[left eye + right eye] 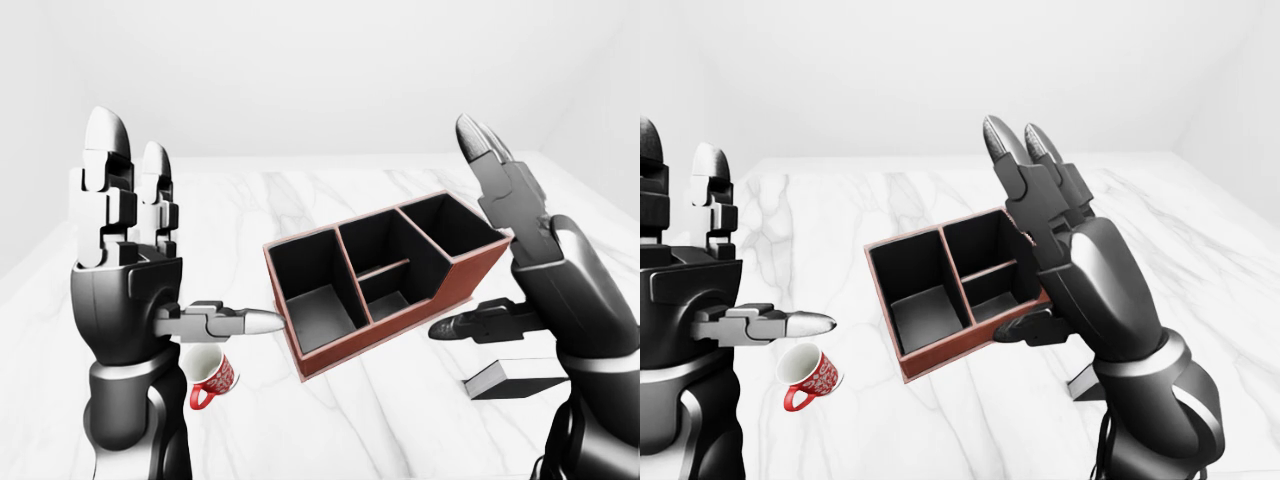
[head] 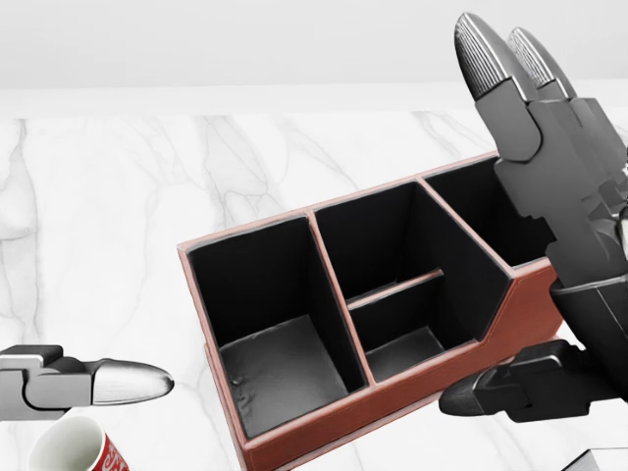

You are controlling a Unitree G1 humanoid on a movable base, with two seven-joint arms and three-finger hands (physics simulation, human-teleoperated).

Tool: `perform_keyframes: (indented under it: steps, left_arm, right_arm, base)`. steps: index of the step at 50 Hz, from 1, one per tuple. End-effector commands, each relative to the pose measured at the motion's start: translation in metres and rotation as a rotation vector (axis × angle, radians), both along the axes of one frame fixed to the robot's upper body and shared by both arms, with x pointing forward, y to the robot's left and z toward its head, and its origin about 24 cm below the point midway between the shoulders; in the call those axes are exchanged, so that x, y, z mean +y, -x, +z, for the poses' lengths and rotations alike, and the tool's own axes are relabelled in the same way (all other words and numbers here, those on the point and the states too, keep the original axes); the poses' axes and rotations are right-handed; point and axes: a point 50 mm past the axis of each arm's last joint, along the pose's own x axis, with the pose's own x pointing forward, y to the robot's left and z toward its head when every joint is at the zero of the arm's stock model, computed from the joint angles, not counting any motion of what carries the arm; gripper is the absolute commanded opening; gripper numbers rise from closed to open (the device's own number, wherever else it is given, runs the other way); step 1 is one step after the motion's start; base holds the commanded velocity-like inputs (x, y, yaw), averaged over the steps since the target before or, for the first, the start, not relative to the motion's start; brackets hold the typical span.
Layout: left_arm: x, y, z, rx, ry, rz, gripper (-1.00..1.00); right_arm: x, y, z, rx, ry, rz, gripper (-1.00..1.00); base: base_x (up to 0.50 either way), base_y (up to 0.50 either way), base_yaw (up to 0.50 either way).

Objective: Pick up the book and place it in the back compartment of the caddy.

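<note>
Reaching with my open, empty right hand [image 1: 520, 260], I drop toward the book [image 1: 510, 378] lying flat at lower right, clear of the caddy [image 1: 385, 275].

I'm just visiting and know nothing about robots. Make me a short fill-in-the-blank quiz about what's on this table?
1. The reddish-brown leather caddy with black lining holds ____ objects.
2. The small cup beside the robot's left hand is white inside and ____ outside.
3. The dark flat book lies on the ____ marble table.
4. The right hand has its fingers ____.

Missing words: no; red; white; open
</note>
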Motion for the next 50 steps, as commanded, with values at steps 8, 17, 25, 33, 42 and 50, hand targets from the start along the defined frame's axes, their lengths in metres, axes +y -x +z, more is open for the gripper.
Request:
perform_keyframes:
  steps: [8, 17, 25, 33, 42, 50]
  left_arm:
    - [0.000, -0.003, -0.002, 0.013, -0.003, -0.002, 1.00]
    - [-0.001, -0.001, -0.001, 0.005, -0.004, -0.003, 1.00]
    - [0.000, -0.001, -0.002, 0.010, -0.003, -0.001, 1.00]
    - [-0.001, -0.001, -0.001, 0.008, -0.002, -0.001, 1.00]
    - [-0.001, 0.000, -0.001, 0.007, -0.003, -0.001, 1.00]
    - [-0.001, 0.001, 0.000, 0.000, -0.003, -0.001, 1.00]
  right_arm:
    - [-0.002, 0.003, 0.000, 0.040, 0.170, -0.101, 1.00]
    - [-0.007, 0.005, 0.000, 0.036, 0.190, -0.174, 1.00]
    - [-0.014, 0.006, -0.001, 0.044, 0.200, -0.245, 1.00]
    - [-0.020, 0.008, -0.002, 0.047, 0.207, -0.296, 1.00]
    - [-0.024, 0.011, 0.000, 0.035, 0.225, -0.355, 1.00]
    - [-0.034, 0.006, -0.009, 0.099, 0.200, -0.385, 1.00]
  base:
    - [0.00, 0.00, 0.00]
    - [0.00, 0.00, 0.00]
    - [0.00, 0.00, 0.00]
    - [0.00, 0.00, 0.00]
    - [0.00, 0.00, 0.00]
    - [0.00, 0.00, 0.00]
